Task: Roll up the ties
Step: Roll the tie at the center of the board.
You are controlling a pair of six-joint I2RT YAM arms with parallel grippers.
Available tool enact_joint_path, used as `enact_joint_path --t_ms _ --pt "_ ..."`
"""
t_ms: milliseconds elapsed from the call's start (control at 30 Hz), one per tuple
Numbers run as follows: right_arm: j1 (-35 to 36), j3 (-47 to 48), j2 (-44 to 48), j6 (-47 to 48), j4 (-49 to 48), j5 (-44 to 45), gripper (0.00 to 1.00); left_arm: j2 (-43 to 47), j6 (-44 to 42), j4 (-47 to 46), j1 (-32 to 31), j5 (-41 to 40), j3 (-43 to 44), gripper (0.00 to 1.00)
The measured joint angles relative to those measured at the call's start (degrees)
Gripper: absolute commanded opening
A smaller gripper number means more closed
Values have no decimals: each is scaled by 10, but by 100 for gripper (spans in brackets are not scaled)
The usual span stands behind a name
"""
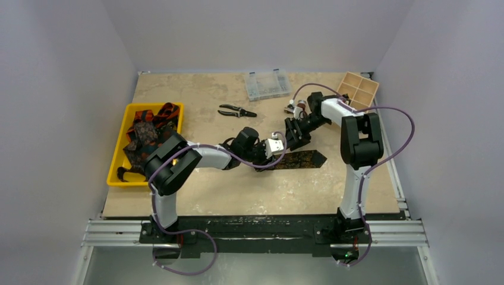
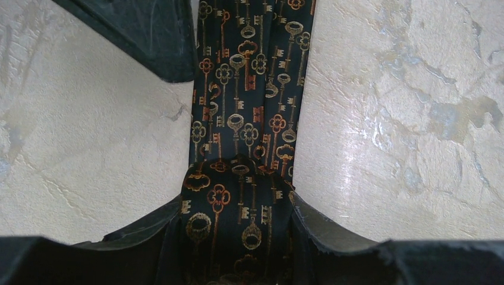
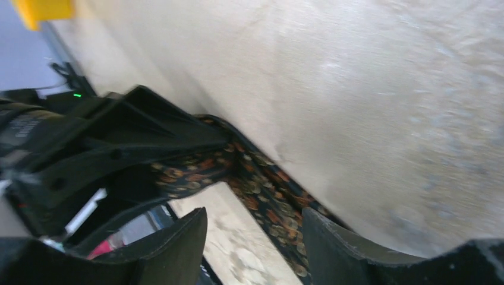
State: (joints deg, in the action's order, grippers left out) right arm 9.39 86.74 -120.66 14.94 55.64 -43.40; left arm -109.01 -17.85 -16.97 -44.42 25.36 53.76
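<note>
Across the whole view lay the beige, marbled surface point(image 1: 238, 190), with both arms reaching in from its near edge. The left arm point(image 1: 178, 163) stretched low to the right toward the middle. The right arm point(image 1: 359, 142) stood tall at the right side and bent back left to meet it.

At the left edge sat a yellow tray point(image 1: 113, 172). It held a heap of ties point(image 1: 145, 133), dark cloth with red and orange markings, tangled together.

One key-patterned tie point(image 1: 300, 159) lay apart from the heap, flat on the surface near the middle, its pointed end toward the right. Its cloth was black with gold and orange keys. Its left end was turned up into a short roll.

At the far right corner sat a wooden compartment box point(image 1: 358, 91), and a clear plastic organiser point(image 1: 267, 85) sat near the far edge. Black-handled pliers point(image 1: 236, 111) lay between the tray and the organiser, well apart from the flat tie.

The left gripper point(image 2: 238, 205) was clamped on the rolled end, one finger on each side of the roll, with the rest of the tie running straight away from it. The right gripper point(image 3: 254, 217) hovered just beside it, released, fingers spread with bare surface and a strip of tie visible through the gap.
</note>
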Motion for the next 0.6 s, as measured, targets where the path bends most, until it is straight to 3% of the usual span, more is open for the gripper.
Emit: enact_joint_path --t_ms 367,600 --pt "59 -52 13 -69 -58 -136 52 -2 -4 16 0 2 9 19" --pt "68 -52 -3 -84 -70 -149 37 -6 -4 28 0 3 19 20"
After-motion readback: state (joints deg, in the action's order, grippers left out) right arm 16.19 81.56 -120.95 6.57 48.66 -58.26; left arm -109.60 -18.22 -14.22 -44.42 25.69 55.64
